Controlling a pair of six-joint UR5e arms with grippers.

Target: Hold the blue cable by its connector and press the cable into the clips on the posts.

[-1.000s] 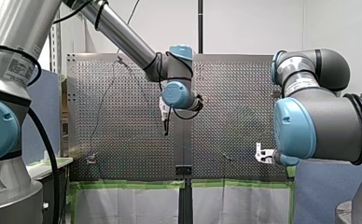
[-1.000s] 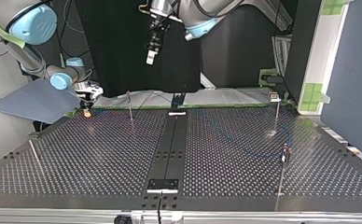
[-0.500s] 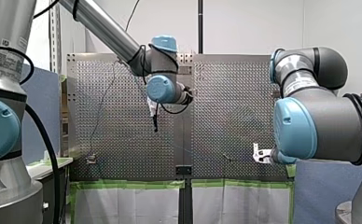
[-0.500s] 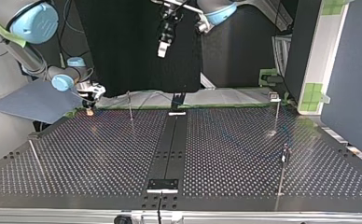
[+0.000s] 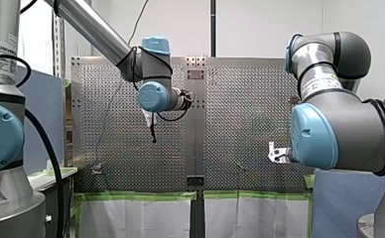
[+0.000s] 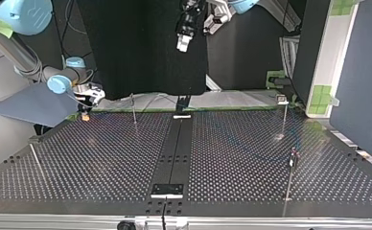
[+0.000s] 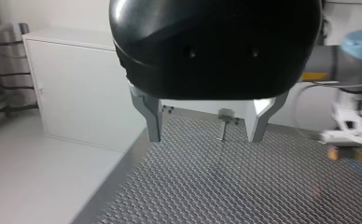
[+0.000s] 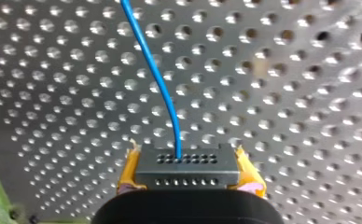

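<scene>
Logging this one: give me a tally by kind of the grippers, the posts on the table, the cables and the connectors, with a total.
grippers: 2, the left gripper and the right gripper
posts: 4, counted in the top view
blue cable: 1
connector: 1
total: 8

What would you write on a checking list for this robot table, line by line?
Surface: perforated table, dark strip down its middle.
Job's things: thin posts stand upright; blue cable runs out of the dark connector.
Clutter: nothing seen.
Grippers: my right gripper, yellow pads, clamps the connector; my left gripper is open, empty, high above the table.
Cables: black cable loops beside my left arm.
Surroundings: green tape on the table's edge; black backdrop behind the arms.
</scene>
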